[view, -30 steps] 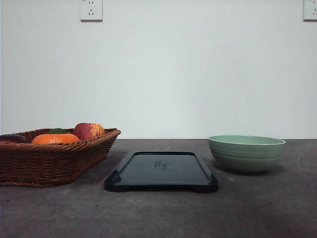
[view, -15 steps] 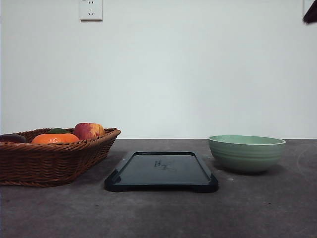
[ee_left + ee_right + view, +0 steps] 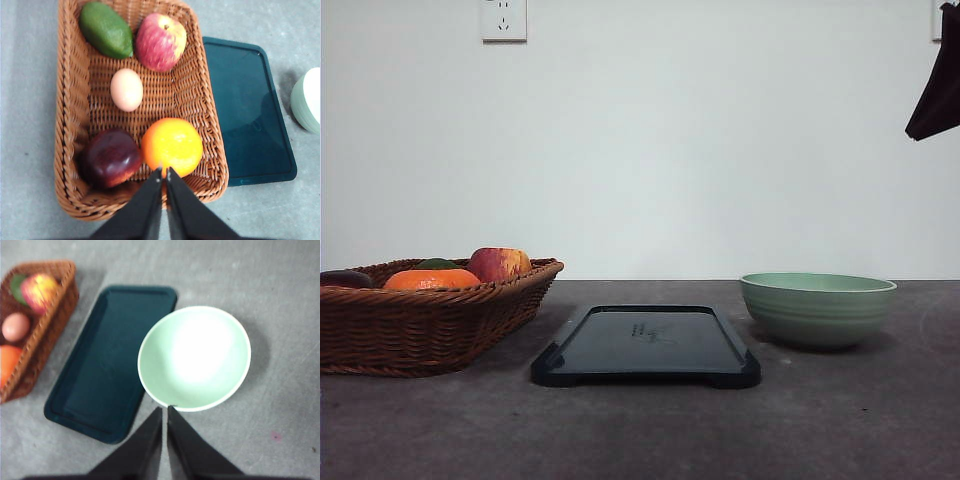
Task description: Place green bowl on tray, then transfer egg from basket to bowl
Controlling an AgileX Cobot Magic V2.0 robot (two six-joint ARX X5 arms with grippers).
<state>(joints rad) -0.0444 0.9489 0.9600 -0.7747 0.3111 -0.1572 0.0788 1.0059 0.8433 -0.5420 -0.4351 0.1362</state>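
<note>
Three things sit on the desk (image 3: pixel 640 430) in the front view: basket (image 3: pixel 420 320) left, tray (image 3: pixel 645 345) centre, green bowl (image 3: pixel 817 308) right; the basket's rim hides the egg. From the left wrist, the left hand (image 3: pixel 164 172) hangs clenched and empty above the basket, egg (image 3: pixel 126 89) mid-basket. From the right wrist, the right hand (image 3: pixel 164 410), clenched and empty, hovers over the bowl's edge beside the tray, blurred.

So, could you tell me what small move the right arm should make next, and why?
Probably it should open the right gripper and lower it toward the near rim of the green bowl. The bowl stands empty on the table beside the tray, not on it, and the gripper's fingers look closed above the bowl's edge. The egg lies in the basket, a later step.
</note>
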